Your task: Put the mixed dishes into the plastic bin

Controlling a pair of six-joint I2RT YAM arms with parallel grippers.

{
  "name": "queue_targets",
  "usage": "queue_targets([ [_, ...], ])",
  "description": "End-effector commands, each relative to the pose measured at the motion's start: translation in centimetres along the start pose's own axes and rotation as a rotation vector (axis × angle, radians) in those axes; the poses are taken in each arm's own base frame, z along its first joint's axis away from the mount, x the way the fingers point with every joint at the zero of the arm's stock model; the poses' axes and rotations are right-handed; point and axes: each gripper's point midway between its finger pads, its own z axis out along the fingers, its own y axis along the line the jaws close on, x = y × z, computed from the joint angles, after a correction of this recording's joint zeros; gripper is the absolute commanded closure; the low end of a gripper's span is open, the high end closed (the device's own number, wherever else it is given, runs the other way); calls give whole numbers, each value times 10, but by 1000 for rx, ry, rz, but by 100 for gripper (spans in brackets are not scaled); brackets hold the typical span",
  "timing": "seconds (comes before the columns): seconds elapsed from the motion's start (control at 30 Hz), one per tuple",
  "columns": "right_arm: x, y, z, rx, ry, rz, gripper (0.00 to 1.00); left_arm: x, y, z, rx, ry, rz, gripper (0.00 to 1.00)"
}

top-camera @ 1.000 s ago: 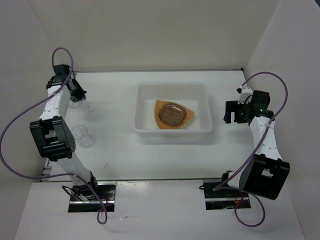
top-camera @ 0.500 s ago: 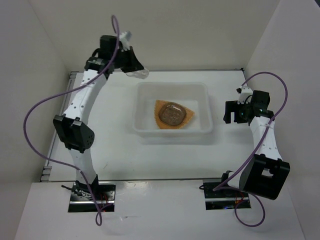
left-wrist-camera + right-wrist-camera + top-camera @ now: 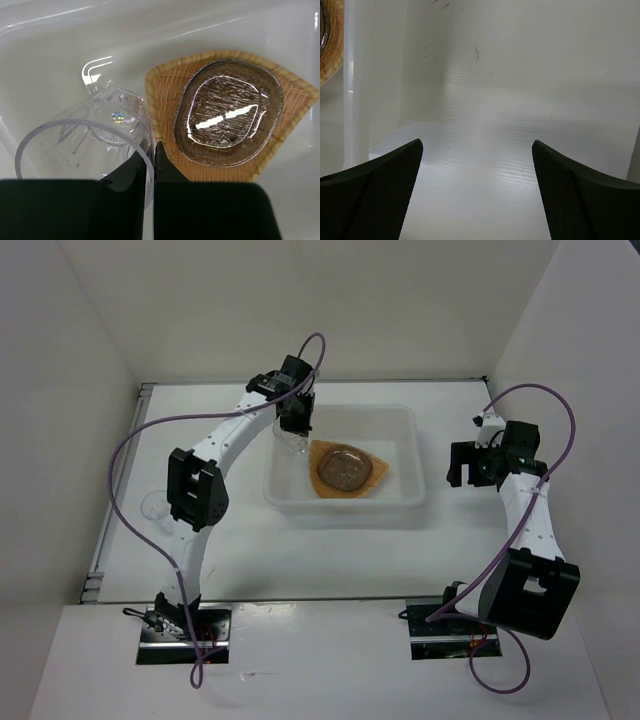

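White walls (image 3: 300, 310) enclose the white table (image 3: 250, 550); the central bin (image 3: 345, 502) holds a plate (image 3: 372, 472). Left gripper (image 3: 150, 160) clamps a cup (image 3: 95, 135) over the bin; right gripper (image 3: 477, 150) is spread wide and empty.

Left tool (image 3: 296, 429) apparently holds cup (image 3: 291, 446).

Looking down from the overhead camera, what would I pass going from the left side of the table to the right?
Loose clear cup → left gripper holding a second clear cup → tan plate with a grey dish on it → right gripper, open.
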Motion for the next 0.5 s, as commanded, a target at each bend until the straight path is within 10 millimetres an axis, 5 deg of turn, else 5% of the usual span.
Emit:
queue_targets([
  [0.0, -2, 2, 1, -12, -8, -8, 6, -1, 6, 6, -69, -10, 39, 100],
  [0.47, -4, 1, 2, -10, -16, -11, 6, 40, 7, 41, -170, 97, 93, 97],
])
